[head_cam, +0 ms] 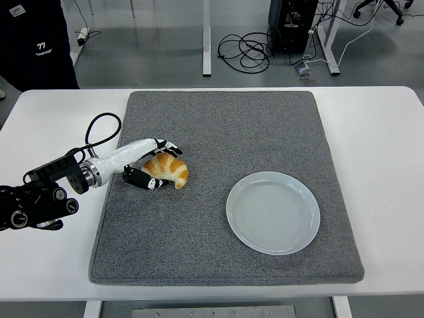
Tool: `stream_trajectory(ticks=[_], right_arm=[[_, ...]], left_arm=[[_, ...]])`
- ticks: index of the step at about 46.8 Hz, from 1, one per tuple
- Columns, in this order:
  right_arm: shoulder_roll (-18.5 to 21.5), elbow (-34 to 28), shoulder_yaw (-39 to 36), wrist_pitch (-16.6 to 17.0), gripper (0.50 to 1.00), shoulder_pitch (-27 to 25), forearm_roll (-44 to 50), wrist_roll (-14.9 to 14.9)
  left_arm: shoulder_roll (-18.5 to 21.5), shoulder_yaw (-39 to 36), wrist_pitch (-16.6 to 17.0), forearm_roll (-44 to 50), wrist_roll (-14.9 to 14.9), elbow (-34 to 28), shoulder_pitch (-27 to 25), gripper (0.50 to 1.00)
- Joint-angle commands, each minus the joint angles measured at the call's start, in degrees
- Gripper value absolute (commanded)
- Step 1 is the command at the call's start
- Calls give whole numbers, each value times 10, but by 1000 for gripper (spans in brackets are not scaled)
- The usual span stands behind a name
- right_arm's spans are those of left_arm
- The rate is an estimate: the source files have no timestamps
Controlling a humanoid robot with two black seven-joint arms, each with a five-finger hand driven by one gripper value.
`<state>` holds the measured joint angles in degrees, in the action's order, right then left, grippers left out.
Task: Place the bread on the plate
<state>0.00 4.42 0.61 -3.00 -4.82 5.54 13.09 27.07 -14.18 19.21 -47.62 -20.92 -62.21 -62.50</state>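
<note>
A grey mat is laid on the white table and covers most of its middle; the bread, a golden croissant with brown ridges, is seen lying on the left part of this mat, well apart from the plate; the plate is pale, round and placed on the right part of the mat, nearer to the near edge than the bread is.

The left hand is brought in from the left edge on a black arm with a white forearm and a looped black cable; the hand is set around the left end of the bread; its upper fingers are curved over the far side of the croissant and the thumb is put against its near side, so the bread is enclosed between them; the fingers are narrowed onto it and appear to touch it on both sides; the bread is seen resting on the mat, not lifted.

The right hand is not seen in the view.

At the far left corner a person in dark clothing is partly shown behind the table; on the floor beyond the table black cables and the legs of a desk are seen.
</note>
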Motion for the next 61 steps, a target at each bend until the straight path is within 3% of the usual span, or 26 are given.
stream_trajectory(ticks=[1, 40, 61], right_arm=[[0, 0, -1, 0, 1000, 0, 0, 0], [0, 1, 0, 0, 1000, 0, 0, 0], [0, 0, 0, 0, 1000, 0, 0, 0]], left_arm=[[0, 0, 0, 1, -3, 0, 0, 518], [6, 24, -12, 3, 2, -2, -16, 500], [11, 27, -104, 3, 49, -25, -166, 500]])
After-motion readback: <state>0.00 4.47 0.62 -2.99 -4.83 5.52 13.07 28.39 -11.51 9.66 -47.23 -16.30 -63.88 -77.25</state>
